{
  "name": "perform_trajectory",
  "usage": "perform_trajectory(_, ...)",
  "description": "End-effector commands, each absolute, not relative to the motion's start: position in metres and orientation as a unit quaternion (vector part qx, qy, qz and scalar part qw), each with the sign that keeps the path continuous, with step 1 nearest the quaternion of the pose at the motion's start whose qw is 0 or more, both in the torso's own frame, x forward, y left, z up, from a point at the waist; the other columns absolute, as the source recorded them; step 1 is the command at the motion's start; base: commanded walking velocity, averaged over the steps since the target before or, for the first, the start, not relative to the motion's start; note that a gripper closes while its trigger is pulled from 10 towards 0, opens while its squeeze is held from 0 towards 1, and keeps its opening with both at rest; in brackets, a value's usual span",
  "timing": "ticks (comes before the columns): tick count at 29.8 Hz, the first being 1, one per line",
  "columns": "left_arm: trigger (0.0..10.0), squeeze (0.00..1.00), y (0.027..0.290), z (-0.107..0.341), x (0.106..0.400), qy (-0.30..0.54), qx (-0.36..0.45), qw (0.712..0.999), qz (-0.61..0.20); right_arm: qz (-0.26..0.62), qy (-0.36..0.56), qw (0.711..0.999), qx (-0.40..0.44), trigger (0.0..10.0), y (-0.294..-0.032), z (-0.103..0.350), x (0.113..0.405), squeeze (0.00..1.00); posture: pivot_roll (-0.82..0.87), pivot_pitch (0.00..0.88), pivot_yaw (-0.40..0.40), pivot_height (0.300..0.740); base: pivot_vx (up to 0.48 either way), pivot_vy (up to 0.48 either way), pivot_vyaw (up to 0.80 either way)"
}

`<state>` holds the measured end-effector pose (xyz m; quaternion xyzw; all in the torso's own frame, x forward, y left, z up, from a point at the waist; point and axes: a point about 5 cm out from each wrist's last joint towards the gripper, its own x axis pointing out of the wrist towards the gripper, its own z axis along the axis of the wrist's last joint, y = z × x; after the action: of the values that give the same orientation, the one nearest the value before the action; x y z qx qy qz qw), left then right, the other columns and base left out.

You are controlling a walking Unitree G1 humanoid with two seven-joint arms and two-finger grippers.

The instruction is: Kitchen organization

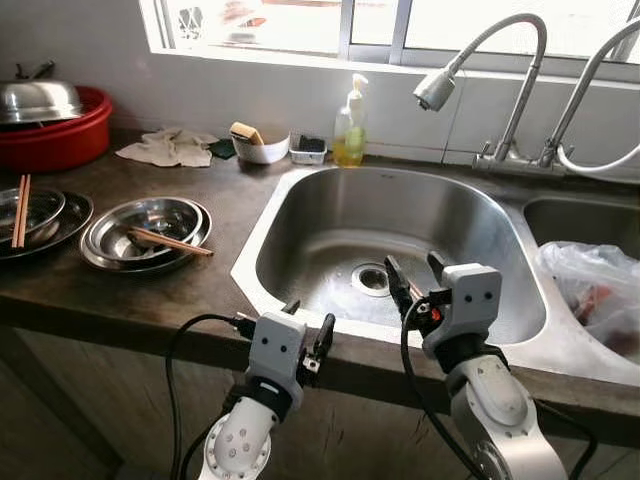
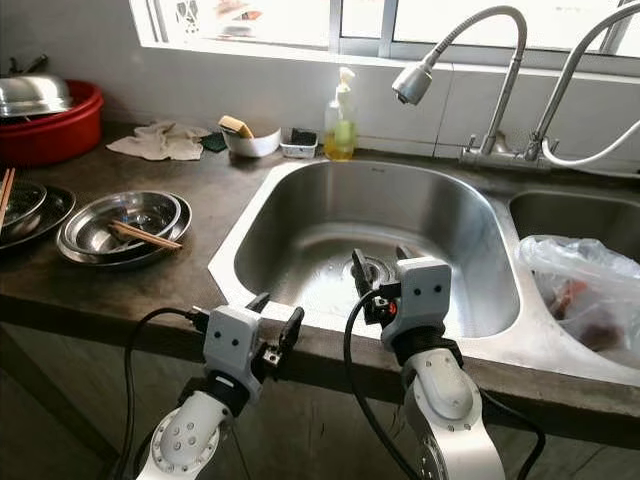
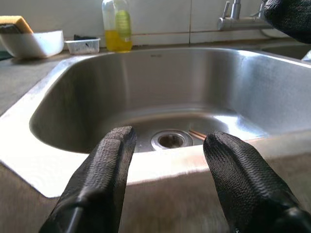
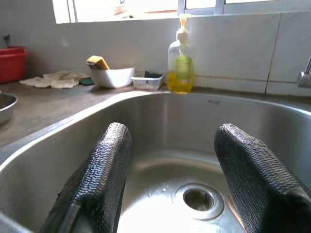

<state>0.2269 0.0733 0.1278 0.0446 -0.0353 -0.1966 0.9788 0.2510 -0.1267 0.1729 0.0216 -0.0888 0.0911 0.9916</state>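
Both grippers stand open and empty: the right gripper (image 1: 418, 276) over the sink (image 1: 300, 215) basin's near side, the left gripper (image 1: 308, 335) at the worktop's (image 1: 120, 295) front edge just outside the rim. Towards the worktop's left edge sit steel bowls (image 1: 145, 232) with chopsticks (image 1: 170, 241) across them. Another pair of chopsticks (image 3: 197, 134) seems to lie beside the drain (image 1: 371, 279). Reaching there, thin wet sticks could slip from the fingers, or the wrist could knock the rim.
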Motion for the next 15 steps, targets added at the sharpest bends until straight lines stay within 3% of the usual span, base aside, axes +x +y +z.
perform_trajectory(1, 10.0, 0.00, 0.0708, 0.1257, 0.2252, -0.032, 0.048, 0.976, -0.208, 0.092, -0.086, 0.992, 0.022, 10.0, -0.1246, 0.1739, 0.2511, 0.00, 0.01, 0.000, -0.057, 0.740, -0.247, 0.000, 0.00)
perform_trajectory(15, 10.0, 0.00, 0.0696, 0.1254, 0.2257, -0.030, 0.050, 0.975, -0.213, 0.087, -0.082, 0.992, 0.027, 10.0, -0.1225, 0.1736, 0.2523, 0.00, 0.01, 0.000, -0.052, 0.740, -0.252, 0.000, 0.00)
